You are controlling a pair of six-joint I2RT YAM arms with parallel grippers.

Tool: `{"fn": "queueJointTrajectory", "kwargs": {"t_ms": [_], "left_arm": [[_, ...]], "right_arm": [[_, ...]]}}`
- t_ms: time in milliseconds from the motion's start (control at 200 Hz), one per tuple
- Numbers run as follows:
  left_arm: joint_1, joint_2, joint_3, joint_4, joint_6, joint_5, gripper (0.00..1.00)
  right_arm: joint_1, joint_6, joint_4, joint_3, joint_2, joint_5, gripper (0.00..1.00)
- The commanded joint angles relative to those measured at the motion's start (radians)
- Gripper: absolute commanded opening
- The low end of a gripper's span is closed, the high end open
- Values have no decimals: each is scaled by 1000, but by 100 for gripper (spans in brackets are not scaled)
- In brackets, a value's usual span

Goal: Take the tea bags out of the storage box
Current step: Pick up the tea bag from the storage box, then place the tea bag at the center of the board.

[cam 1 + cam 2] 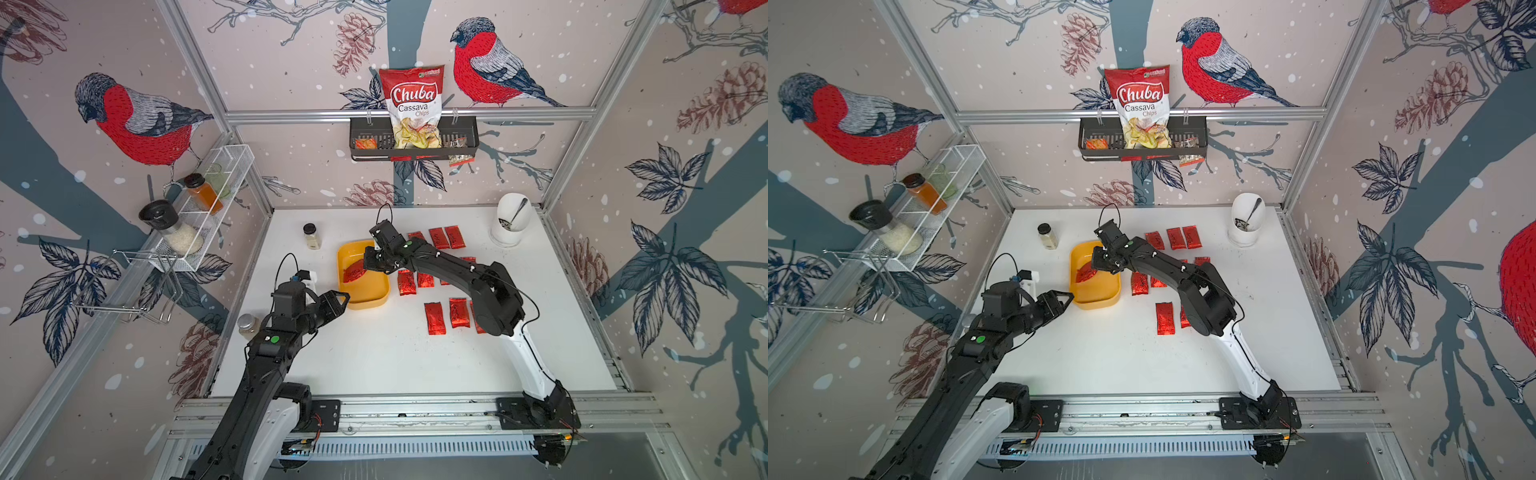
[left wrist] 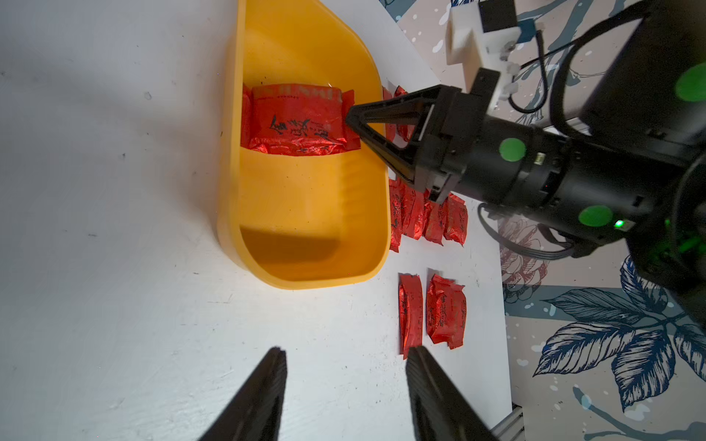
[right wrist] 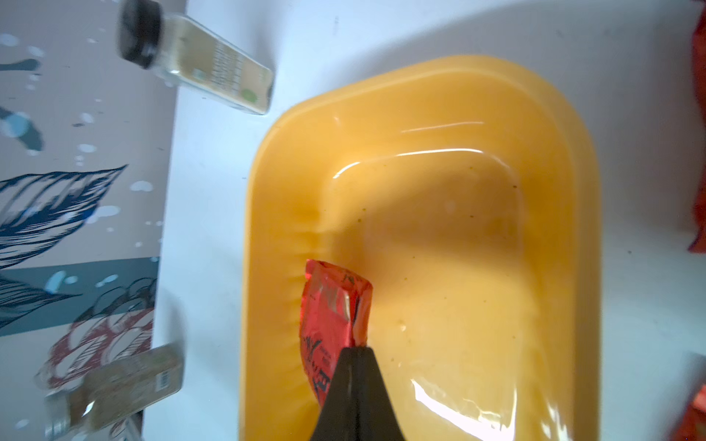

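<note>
My right gripper (image 2: pixel 348 117) reaches into the storage box (image 2: pixel 305 214), jaws pressed together on the crimped end of a tea bag (image 3: pixel 332 317). It is the only one I can see inside, and its free end lies close to the box wall farthest from the laid-out rows. The other tea bags (image 1: pixel 434 318) lie on the table (image 1: pixel 374 365) beside the box. My left gripper (image 2: pixel 345 353) hovers just off the box's near corner, jaws about half apart, holding nothing. I judge this to be the pick of the last sachet. The next move calls for a straight lift clear of the rim, then a carry to the rows, with the grip firm on the slick foil.
</note>
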State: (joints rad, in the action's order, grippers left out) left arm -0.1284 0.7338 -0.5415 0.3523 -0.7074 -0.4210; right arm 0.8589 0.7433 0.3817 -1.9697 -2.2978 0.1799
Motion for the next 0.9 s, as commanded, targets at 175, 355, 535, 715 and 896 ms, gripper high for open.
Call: {"fn": "queueJointTrajectory", "kwargs": {"t_ms": [175, 355, 535, 715, 896], "left_arm": [[1, 38, -109, 28, 21, 16, 56], [1, 47, -193, 66, 32, 37, 57], [1, 72, -246, 82, 36, 22, 58], [1, 84, -273, 89, 37, 2, 59], [1, 78, -265, 79, 30, -32, 59]], "right_arm": [[-38, -79, -34, 95, 205, 103, 0], [-74, -226, 28, 272, 401, 165, 0], [-93, -397, 87, 530, 627, 232, 0], [-72, -478, 106, 769, 745, 291, 0], [-28, -515, 47, 917, 717, 327, 0]]}}
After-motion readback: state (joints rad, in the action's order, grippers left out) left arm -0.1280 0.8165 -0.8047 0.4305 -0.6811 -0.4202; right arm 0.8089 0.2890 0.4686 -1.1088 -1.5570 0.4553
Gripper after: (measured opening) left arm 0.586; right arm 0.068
